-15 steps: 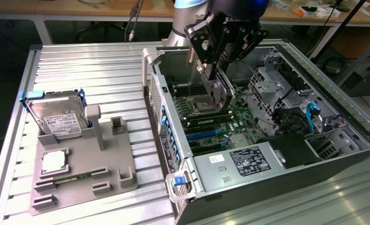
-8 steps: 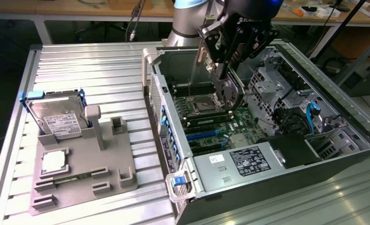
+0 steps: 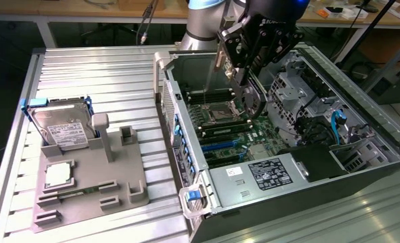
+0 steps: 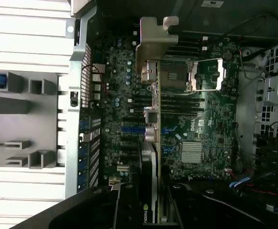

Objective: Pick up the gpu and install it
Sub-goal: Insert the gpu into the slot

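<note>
Black robot gripper point(image 3: 248, 61) is closed on the gpu point(image 3: 246, 96), a thin flat expansion card with a dark face on a green board, and holds it edge-down inside the open black tower computer case point(image 3: 308, 202). The pick-up half of the job is evidently done: the card hangs clear of the grey moulded parts tray point(image 3: 129, 177) at the exterior view's left, where a silver hard drive with a white label point(image 3: 68, 126) stands in its cradle.

From the wrist view, the card's narrow silver metal bracket point(image 4: 153, 40) juts out ahead of the fingers point(image 4: 124, 210), over the green motherboard point(image 4: 210, 129) near the processor socket. The blue expansion slots point(image 4: 129, 130) lie just to one side of the card's edge (whether any part of it touches the board cannot be told).

Installation looks unfinished: the card appears to hang above the board, not seated in a slot, and its bracket sits apart from the case's rear wall.
</note>
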{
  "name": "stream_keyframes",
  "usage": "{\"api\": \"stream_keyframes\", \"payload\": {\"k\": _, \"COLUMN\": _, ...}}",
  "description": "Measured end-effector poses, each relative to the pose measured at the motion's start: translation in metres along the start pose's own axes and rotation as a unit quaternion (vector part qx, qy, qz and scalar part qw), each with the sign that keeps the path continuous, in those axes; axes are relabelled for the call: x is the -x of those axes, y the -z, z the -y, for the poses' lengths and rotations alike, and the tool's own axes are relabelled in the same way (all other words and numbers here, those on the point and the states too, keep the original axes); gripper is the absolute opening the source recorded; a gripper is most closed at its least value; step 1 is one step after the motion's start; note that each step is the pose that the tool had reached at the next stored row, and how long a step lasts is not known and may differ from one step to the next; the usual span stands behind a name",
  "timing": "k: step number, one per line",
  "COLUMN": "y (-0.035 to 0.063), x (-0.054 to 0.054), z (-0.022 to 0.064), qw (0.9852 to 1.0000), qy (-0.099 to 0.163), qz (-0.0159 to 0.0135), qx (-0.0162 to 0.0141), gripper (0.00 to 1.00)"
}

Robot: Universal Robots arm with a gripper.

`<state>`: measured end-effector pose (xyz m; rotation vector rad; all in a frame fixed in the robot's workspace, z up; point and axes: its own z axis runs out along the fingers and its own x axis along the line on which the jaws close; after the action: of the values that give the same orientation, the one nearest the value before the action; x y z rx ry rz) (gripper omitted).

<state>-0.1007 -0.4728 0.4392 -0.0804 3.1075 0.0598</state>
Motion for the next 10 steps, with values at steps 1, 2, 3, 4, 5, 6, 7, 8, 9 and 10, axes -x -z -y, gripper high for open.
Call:
{"api": "stream_keyframes", "payload": {"k": 1, "y": 0.0, "x": 0.0, "z": 0.0, "qw": 1.0, "qy": 0.0, "qz": 0.0, "qx": 0.0, "gripper": 0.27}}
{"api": "stream_keyframes", "payload": {"k": 2, "y": 0.0, "x": 0.0, "z": 0.0, "qw": 1.0, "qy": 0.0, "qz": 0.0, "qx": 0.0, "gripper": 0.27}}
{"api": "stream_keyframes", "payload": {"k": 3, "y": 0.0, "x": 0.0, "z": 0.0, "qw": 1.0, "qy": 0.0, "qz": 0.0, "qx": 0.0, "gripper": 0.27}}
{"api": "stream_keyframes", "payload": {"k": 4, "y": 0.0, "x": 0.0, "z": 0.0, "qw": 1.0, "qy": 0.0, "qz": 0.0, "qx": 0.0, "gripper": 0.27}}
{"api": "stream_keyframes", "payload": {"k": 5, "y": 0.0, "x": 0.0, "z": 0.0, "qw": 1.0, "qy": 0.0, "qz": 0.0, "qx": 0.0, "gripper": 0.27}}
{"api": "stream_keyframes", "payload": {"k": 6, "y": 0.0, "x": 0.0, "z": 0.0, "qw": 1.0, "qy": 0.0, "qz": 0.0, "qx": 0.0, "gripper": 0.27}}
{"api": "stream_keyframes", "payload": {"k": 7, "y": 0.0, "x": 0.0, "z": 0.0, "qw": 1.0, "qy": 0.0, "qz": 0.0, "qx": 0.0, "gripper": 0.27}}
{"api": "stream_keyframes", "payload": {"k": 8, "y": 0.0, "x": 0.0, "z": 0.0, "qw": 1.0, "qy": 0.002, "qz": -0.0001, "qx": 0.0001, "gripper": 0.27}}
{"api": "stream_keyframes", "payload": {"k": 9, "y": 0.0, "x": 0.0, "z": 0.0, "qw": 1.0, "qy": 0.005, "qz": -0.0002, "qx": 0.0001, "gripper": 0.27}}
{"api": "stream_keyframes", "payload": {"k": 10, "y": 0.0, "x": 0.0, "z": 0.0, "qw": 1.0, "qy": 0.007, "qz": -0.0003, "qx": 0.0002, "gripper": 0.27}}
